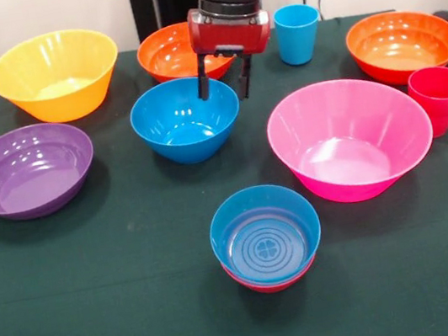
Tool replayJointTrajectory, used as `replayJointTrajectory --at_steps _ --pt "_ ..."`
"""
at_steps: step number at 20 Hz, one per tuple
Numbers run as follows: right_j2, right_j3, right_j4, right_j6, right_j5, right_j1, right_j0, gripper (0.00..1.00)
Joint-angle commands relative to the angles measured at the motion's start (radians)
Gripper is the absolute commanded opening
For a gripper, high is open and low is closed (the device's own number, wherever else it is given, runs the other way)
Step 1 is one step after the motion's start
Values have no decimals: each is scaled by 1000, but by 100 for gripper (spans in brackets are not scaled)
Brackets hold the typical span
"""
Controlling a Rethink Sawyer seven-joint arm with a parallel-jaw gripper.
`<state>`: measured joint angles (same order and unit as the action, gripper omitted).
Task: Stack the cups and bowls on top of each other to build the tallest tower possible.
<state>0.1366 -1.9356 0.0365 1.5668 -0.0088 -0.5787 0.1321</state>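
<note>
We see the end effector (pixel 222 78) hanging from above at the far side of the tabletop (pixel 101 307), with its two dark fingers (pixel 203 83) spread apart and nothing between them. The fingertips stand over the right rim of the medium blue bowl (pixel 186 119), which sits alone, upright, near the middle of the far half. Just behind the end effector we see an orange-red bowl (pixel 167 53), partly hidden by it, and the light blue cup (pixel 297 33) stands a little to the right in the picture.

The small blue bowl (pixel 265 231) rests inside the small red bowl (pixel 269 281), of which only the lower edge shows; this pair lies well apart from the end effector, nearer to the camera. The pink bowl (pixel 350 138) is at the right, with the red cup (pixel 439 99) just beside it and a second orange-red bowl (pixel 403 43) behind. The yellow bowl (pixel 55 74) and the purple bowl (pixel 27 170) are at the left.
</note>
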Motion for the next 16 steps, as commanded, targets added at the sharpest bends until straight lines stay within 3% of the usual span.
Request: replayJointTrajectory --at_steps 1,8,16 --pt "-71 32 -13 156 -5 98 -20 100" --pt "-73 108 -22 150 16 139 -10 100" --pt "-51 115 -18 158 25 132 -21 100"
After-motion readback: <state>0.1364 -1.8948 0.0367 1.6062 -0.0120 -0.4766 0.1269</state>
